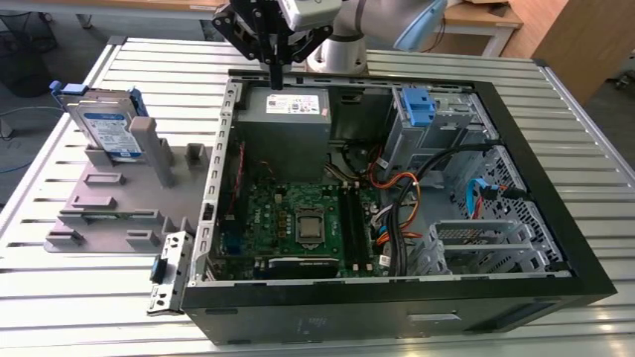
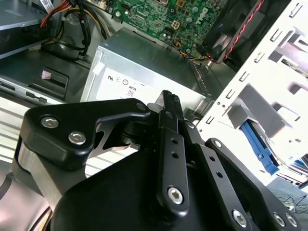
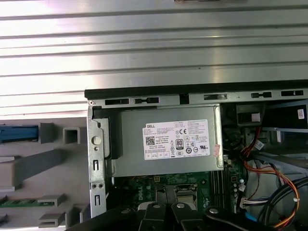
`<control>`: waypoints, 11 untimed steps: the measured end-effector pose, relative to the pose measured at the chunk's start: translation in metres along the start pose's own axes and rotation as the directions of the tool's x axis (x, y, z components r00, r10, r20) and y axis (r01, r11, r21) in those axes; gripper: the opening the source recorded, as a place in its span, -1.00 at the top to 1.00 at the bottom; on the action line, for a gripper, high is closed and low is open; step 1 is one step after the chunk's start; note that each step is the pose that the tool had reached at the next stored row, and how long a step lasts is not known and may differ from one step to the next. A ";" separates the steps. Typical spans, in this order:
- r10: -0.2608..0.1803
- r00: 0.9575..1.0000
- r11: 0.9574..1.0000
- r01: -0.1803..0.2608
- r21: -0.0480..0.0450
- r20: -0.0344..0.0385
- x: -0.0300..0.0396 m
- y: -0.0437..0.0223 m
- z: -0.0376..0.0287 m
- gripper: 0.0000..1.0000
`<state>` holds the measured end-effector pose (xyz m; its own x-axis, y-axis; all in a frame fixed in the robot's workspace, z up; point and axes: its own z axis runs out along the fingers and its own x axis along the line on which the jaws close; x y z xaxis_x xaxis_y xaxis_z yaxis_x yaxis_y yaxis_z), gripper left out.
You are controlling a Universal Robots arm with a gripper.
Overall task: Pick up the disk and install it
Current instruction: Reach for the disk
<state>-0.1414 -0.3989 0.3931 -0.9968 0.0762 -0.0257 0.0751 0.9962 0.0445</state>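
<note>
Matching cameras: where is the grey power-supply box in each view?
Exterior view: power-supply box at the far end of the case, by the gripper.
Second wrist view: the box beyond the gripper.
First wrist view: the box beside the case rim.
Shared landmark: the green motherboard.

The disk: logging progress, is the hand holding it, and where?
Nothing is held. The hand hangs over the power supply; the disk stands in the grey fixture.

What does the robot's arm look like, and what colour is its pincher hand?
The arm is a smooth, silvery-grey tube with a light blue cap at a joint. The gripper is black. It is built from flat, jointed bars with rounded ends that narrow to a slim tip. In the second wrist view, shiny silver screws dot the bars.
</note>
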 end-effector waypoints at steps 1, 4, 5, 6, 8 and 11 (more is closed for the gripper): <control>0.000 1.000 1.000 0.000 0.000 0.000 0.0007 0.0000 0.0000 0.79; 0.000 1.000 1.000 0.000 0.000 0.000 0.0011 -0.0001 0.0000 0.79; 0.000 1.000 1.000 0.000 0.000 0.000 0.0012 -0.0001 0.0000 0.79; 0.000 1.000 1.000 0.000 0.000 0.000 0.0013 -0.0001 0.0000 0.79; 0.000 1.000 1.000 0.000 0.000 0.000 0.0014 -0.0001 -0.0001 0.79; 0.000 1.000 1.000 0.000 0.000 0.000 0.0024 -0.0002 0.0000 0.79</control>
<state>-0.1438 -0.3989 0.3930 -0.9968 0.0763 -0.0257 0.0751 0.9962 0.0445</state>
